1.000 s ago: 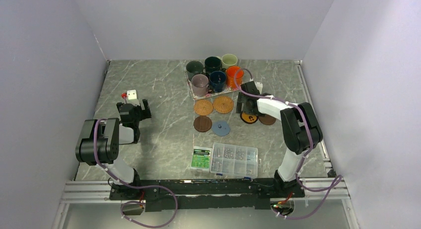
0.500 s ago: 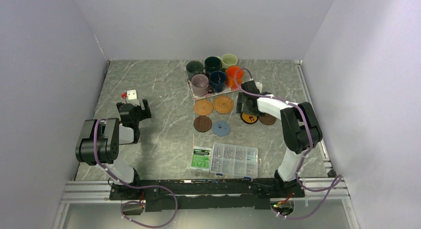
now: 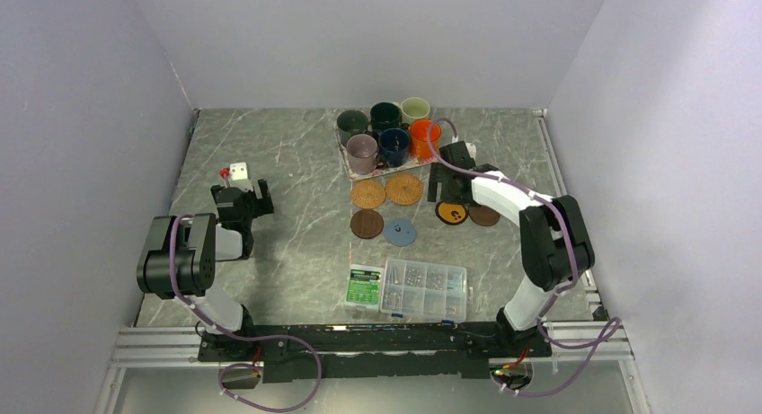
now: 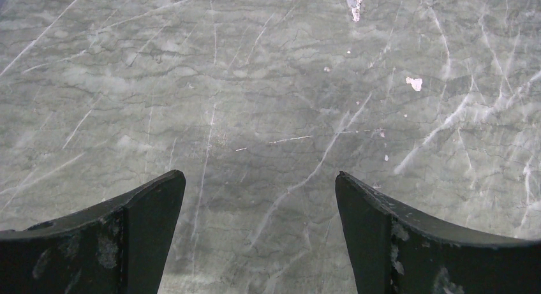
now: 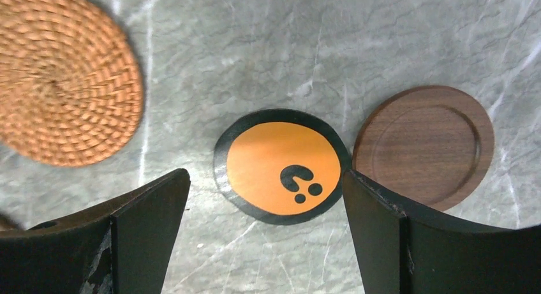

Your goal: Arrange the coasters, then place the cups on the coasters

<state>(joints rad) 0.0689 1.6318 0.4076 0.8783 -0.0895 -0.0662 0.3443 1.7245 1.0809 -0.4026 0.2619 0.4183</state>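
Several cups stand together on a patterned tray [image 3: 347, 170] at the back: dark grey-green [image 3: 351, 123], dark teal [image 3: 385, 116], pale green [image 3: 415, 109], mauve [image 3: 362, 151], navy [image 3: 394, 145] and orange [image 3: 422, 137]. In front lie the coasters: two woven tan [image 3: 367, 194] [image 3: 404, 189], two dark brown [image 3: 367, 224] [image 3: 484, 215], a light blue one [image 3: 401, 232] and a black-and-orange one [image 3: 452, 213]. My right gripper [image 3: 446, 191] hangs open just above the black-and-orange coaster [image 5: 281, 166], beside the brown coaster [image 5: 424, 144] and a woven one [image 5: 64, 83]. Far to the left, my left gripper [image 3: 241, 200] stands open over bare table [image 4: 259, 175].
A clear plastic screw box [image 3: 424, 289] and a green packet [image 3: 364, 285] lie near the front edge. A small white and red piece is part of the left gripper. Grey walls close in the marble table on three sides.
The right arm's elbow has swung outward to the right and its gripper has risen slightly, uncovering more of the black-and-orange coaster. The left arm has not moved.
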